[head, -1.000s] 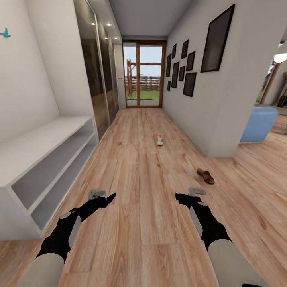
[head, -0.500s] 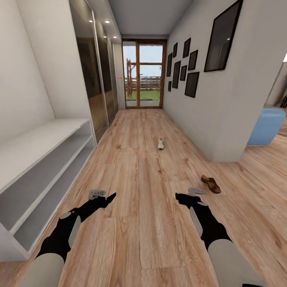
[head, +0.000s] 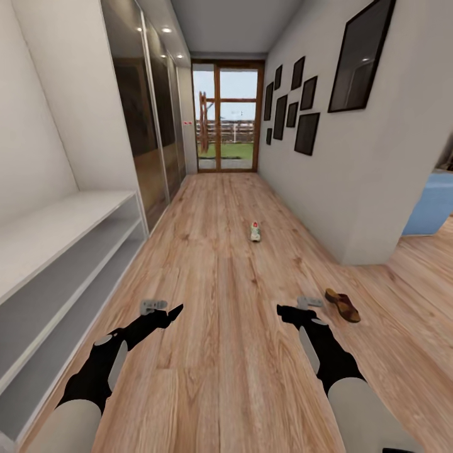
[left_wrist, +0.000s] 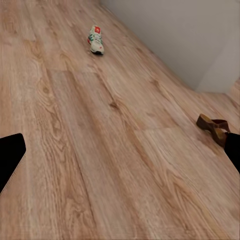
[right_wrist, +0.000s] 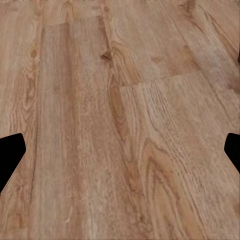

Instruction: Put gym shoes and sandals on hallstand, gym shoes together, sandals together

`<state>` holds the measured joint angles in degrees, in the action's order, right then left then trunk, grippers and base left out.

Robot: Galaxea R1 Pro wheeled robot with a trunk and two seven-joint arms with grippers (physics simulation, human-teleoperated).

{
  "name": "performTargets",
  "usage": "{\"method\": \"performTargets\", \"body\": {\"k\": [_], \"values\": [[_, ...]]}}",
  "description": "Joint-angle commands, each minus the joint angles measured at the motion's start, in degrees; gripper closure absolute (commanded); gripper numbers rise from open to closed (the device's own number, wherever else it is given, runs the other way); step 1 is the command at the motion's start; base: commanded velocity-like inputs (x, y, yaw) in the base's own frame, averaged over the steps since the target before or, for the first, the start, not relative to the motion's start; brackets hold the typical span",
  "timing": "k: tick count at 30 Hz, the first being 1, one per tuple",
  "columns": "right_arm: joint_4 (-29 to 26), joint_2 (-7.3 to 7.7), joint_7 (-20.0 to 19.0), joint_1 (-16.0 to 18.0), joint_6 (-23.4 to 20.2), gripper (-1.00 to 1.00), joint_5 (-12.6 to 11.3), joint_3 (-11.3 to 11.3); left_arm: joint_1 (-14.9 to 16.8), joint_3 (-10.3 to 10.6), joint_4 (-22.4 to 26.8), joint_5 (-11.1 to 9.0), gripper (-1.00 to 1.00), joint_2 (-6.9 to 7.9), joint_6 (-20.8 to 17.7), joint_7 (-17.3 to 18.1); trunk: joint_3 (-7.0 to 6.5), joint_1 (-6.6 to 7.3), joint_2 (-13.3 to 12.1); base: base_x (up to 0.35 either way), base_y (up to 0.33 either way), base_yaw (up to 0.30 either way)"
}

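**Robot in the hallway, shoes lying on the floor**

The corridor floor (head: 214, 251) is the biggest thing here. It is light brown wood with knots, and it fills the middle and lower part of the head view, running up to a glass door (head: 227, 116) at the top centre.

The hallstand (head: 56, 251) is next. It is a long pale grey-white unit along the left edge of the head view, with a flat top and two open shelf rows below. I can see no shoes on the part that shows.

On the right is a white wall (head: 352, 163) with dark picture frames (head: 306, 133) hung on it.

The robot's two black arms reach up from the bottom of the head view. The left gripper (head: 153, 306) sits lower left of centre, and the right gripper (head: 309, 302) lower right of centre. Both hang over bare floor and hold nothing. In the wrist views the dark fingertips sit at the far edges of the picture, so both look spread wide.

One brown sandal (head: 343, 305) lies on the floor just to the right of the right gripper. It also shows at the right edge of the left wrist view (left_wrist: 214, 126).

One gym shoe (head: 255, 231), white with green and red, lies farther up the hall, a little right of centre. It is near the top of the left wrist view (left_wrist: 95, 40).
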<state>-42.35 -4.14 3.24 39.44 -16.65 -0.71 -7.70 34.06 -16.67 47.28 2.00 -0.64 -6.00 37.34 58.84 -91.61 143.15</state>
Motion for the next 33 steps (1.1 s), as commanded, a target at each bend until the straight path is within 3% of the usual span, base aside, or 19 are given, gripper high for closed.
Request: {"method": "performTargets", "body": {"k": [1,33], "values": [[-0.10,-0.05,0.10,0.02,-0.31,-1.00,-0.08,-0.12,0.04,-0.30,0.09,0.20,-1.00,-0.07,-0.50,0.45,0.06,-0.02,0.02,0.349,0.000,0.000],[-0.03,-0.02,0.09,0.02,-0.31,-1.00,-0.08,-0.12,0.04,-0.30,0.09,0.20,-1.00,-0.07,-0.50,0.45,0.06,-0.02,0.02,0.349,0.000,0.000]]}}
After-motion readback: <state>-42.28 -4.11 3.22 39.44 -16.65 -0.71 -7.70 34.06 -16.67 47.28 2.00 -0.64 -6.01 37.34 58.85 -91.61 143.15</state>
